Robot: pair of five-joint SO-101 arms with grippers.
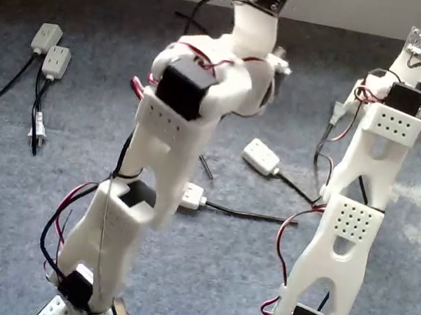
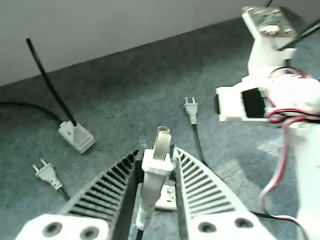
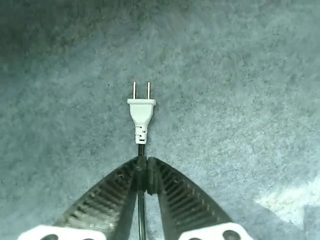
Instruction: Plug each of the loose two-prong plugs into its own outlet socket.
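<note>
At the far left of the grey worktop (image 1: 6, 177) lay two white sockets close together, the rear socket (image 1: 46, 36) and the front socket (image 1: 56, 62), their dark cords trailing toward the near edge. The left arm (image 1: 176, 122) rose next to the right of them. Its wrist view showed the left claw (image 2: 157, 151) clenched on the body of a white plug (image 2: 158, 167), prongs pointing away from the wrist and the plug held off the worktop. Beyond it on the worktop were a loose plug (image 2: 44, 172), a single socket (image 2: 76, 136) with a dark cord, and a second loose plug (image 2: 190, 107). Mid-worktop sat a middle socket (image 1: 261, 156). Nearer, a small white piece (image 1: 194, 196) on a black cord lay beside the left arm, another socket. At the right, the right claw (image 3: 145, 165) pinched a black cord (image 3: 141, 150) just behind a two-prong plug (image 3: 142, 112), which stuck out past the fingertips.
</note>
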